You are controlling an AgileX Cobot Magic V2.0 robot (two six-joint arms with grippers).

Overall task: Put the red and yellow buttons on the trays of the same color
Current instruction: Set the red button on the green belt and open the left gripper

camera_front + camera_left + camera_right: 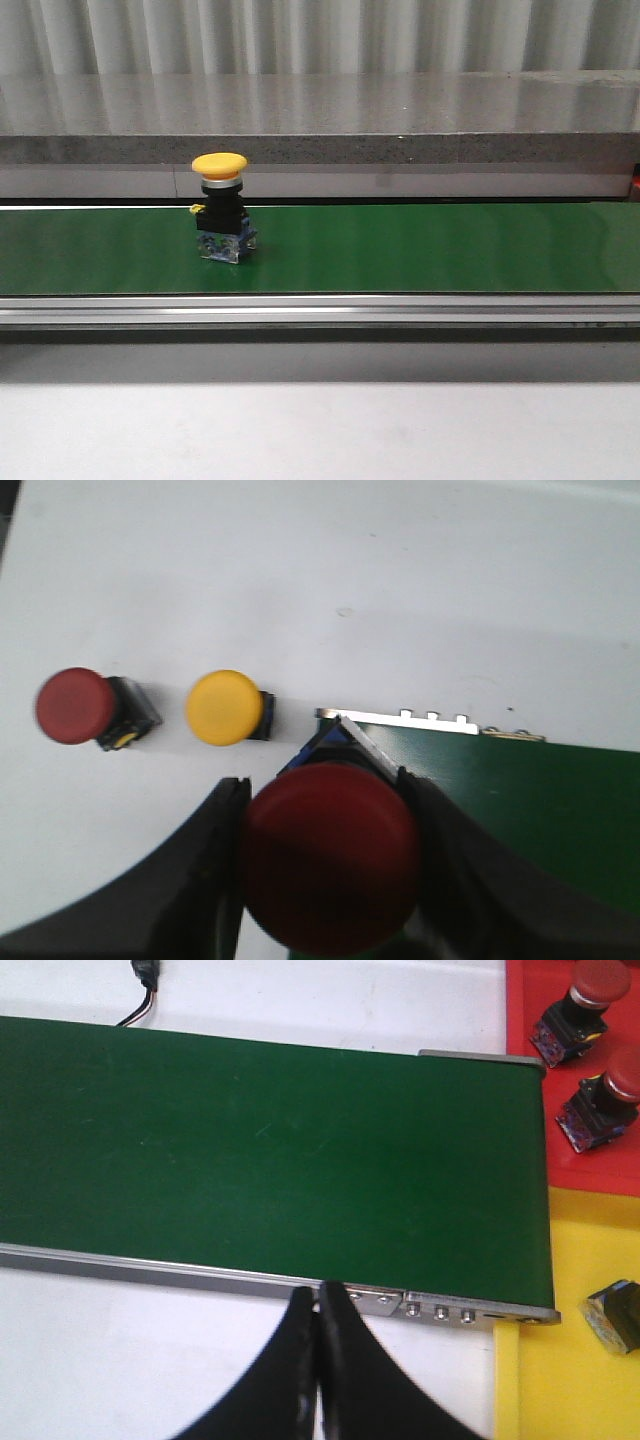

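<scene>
Red button [330,855] clamped in left gripper [325,865] above belt [540,800]

one button [221,205] stands upright on the conveyor belt [420,248], left of centre; a stone ledge [400,125] runs behind the belt and the table [320,430] lies before it. two buttons [85,707] [227,708] lie side by side on the table beyond the belt's end. two trays [520,1020] [560,1360] adjoin at the belt's other end, one holding two buttons [575,1005] [600,1105], the other one [613,1316].
</scene>
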